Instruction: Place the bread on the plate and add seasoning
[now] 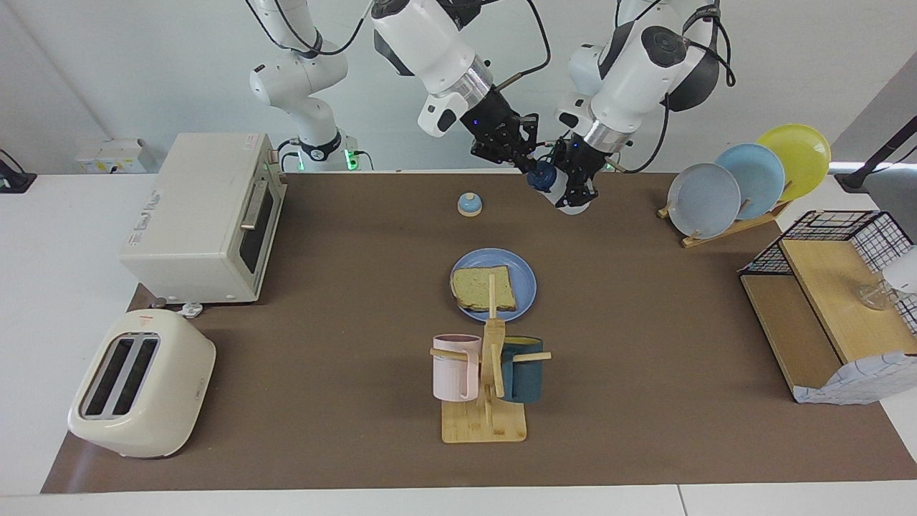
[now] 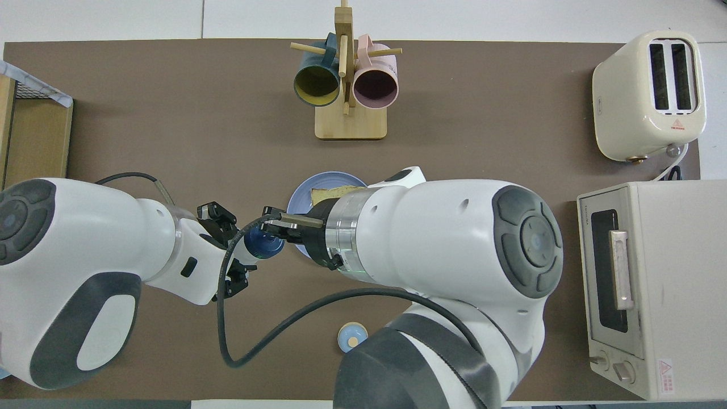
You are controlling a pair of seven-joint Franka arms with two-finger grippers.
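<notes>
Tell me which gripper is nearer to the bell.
Right. The right gripper is at the seasoning cap, in the air beside the bell; the left gripper, holding that bottle, is farther along toward the plate rack.
</notes>
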